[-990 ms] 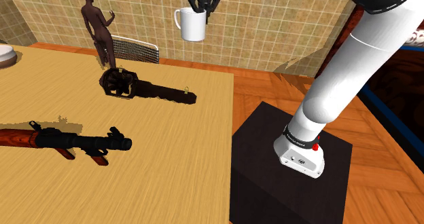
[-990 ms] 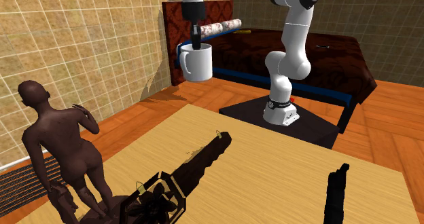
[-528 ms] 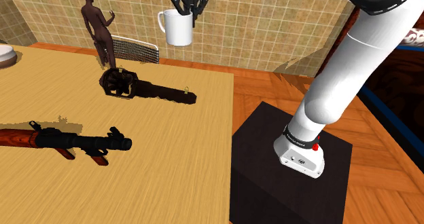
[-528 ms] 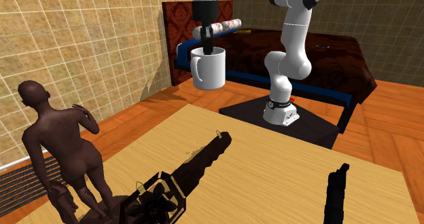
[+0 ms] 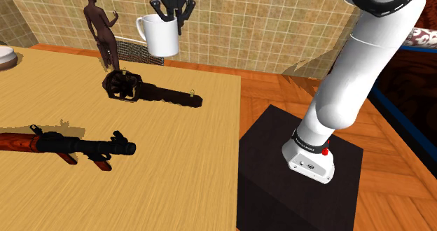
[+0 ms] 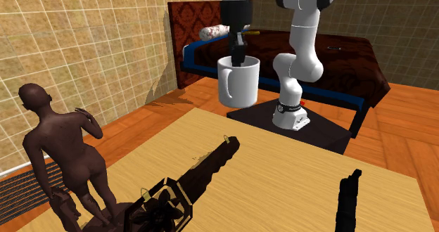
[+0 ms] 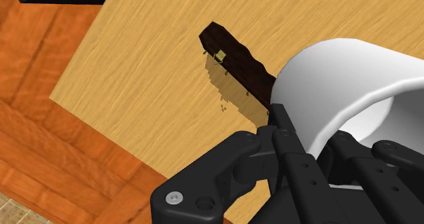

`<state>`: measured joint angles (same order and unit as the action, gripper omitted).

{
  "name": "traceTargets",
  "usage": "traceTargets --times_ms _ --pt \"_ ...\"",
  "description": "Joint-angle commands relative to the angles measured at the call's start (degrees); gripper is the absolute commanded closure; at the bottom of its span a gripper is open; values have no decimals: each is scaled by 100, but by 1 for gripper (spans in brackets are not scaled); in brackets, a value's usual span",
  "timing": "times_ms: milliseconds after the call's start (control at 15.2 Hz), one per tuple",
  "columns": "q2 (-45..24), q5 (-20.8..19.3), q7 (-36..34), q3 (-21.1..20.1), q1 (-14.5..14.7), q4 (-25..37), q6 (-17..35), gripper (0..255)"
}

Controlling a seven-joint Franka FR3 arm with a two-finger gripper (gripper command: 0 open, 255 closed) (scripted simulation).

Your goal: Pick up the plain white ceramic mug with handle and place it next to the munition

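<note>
Mug (image 5: 162, 36), clasped at its rim by the gripper (image 5: 172, 17), has travelled toward the shoulder view's left and now hangs high over the table's (image 5: 196, 166) far edge, still well away from the munition (image 5: 150, 91); descent beside it is likely next.

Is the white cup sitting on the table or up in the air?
Up in the air. The claw clasps the cup by its rim, and it hangs upright, clear of the table.
</note>
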<state>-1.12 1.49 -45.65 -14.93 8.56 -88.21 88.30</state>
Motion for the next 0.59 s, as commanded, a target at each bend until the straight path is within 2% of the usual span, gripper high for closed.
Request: traceTargets --times_ms 0,528 --pt "-253 -68 -304 -143 153 266 -11 255" --pt "-1387 -483 -1446 -601 929 1699 -350 255"
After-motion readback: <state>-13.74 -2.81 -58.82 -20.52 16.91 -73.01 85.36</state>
